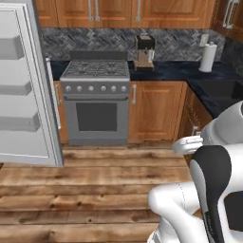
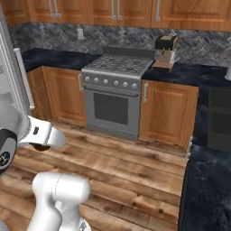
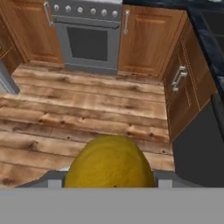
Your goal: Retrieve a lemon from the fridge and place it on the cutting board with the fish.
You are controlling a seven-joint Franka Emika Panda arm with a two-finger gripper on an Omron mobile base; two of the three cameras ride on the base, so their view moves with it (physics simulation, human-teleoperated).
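The lemon (image 3: 109,162), a dark-yellow ball, sits at the bottom of the hand view. My gripper (image 3: 109,180) is shut on it, with grey finger parts showing on either side. It hangs over the plank floor, facing the oven and the lower cabinets. The fridge's open door (image 1: 23,85), silver-grey with pale door shelves, stands at the left of the left base view. Its edge and long handle (image 2: 22,79) appear at the left of the right base view. The cutting board and the fish are out of view.
A grey stove with an oven (image 1: 97,95) stands straight ahead between wooden cabinets. A coffee machine (image 1: 144,52) and a paper towel roll (image 1: 208,57) rest on the dark counter (image 1: 190,71), which turns a corner on the right (image 2: 207,180). Wooden floor (image 1: 95,185) lies open in front.
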